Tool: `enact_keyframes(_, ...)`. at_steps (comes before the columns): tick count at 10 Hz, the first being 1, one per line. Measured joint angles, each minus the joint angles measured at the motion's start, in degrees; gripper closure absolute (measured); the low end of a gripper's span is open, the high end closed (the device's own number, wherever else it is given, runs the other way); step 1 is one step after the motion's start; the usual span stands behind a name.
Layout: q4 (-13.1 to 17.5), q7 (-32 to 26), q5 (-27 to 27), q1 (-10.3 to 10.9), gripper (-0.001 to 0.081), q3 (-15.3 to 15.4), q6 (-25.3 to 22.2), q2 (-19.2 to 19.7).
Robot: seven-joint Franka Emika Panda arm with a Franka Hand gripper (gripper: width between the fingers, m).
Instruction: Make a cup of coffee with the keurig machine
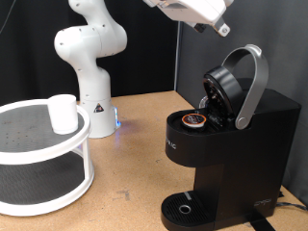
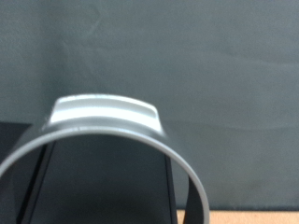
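The black keurig machine [image 1: 226,154] stands at the exterior view's right with its lid raised and its silver-grey handle [image 1: 252,87] tilted up. A small pod with a brown top [image 1: 195,119] sits in the open brew chamber. The circular drip tray [image 1: 183,208] holds nothing. The white cup [image 1: 63,113] stands upright on the top shelf of a white round rack at the left. My gripper [image 1: 219,26] hangs at the top edge, above the raised handle and apart from it. In the wrist view only the handle's arch [image 2: 103,116] shows, close up, with no fingers in sight.
The white two-tier round rack [image 1: 38,159] fills the lower left. The arm's white domed base [image 1: 94,106] stands behind it on the wooden table [image 1: 135,164]. A dark curtain forms the backdrop. A cable runs off behind the machine at the lower right.
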Motion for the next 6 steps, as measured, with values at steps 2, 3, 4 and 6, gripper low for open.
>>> enact_keyframes(2, 0.2, -0.1, 1.2, 0.1, 0.0006, -0.1, -1.3, 0.0)
enact_keyframes(3, 0.3, -0.1, 1.5, 0.1, 0.0006, 0.1, -1.4, 0.0)
enact_keyframes(4, 0.3, -0.1, 1.6, 0.2, 0.0006, 0.6, -1.2, 0.0)
enact_keyframes(6, 0.3, 0.2, 1.8, 0.3, 0.0006, 1.8, 0.0, 0.1)
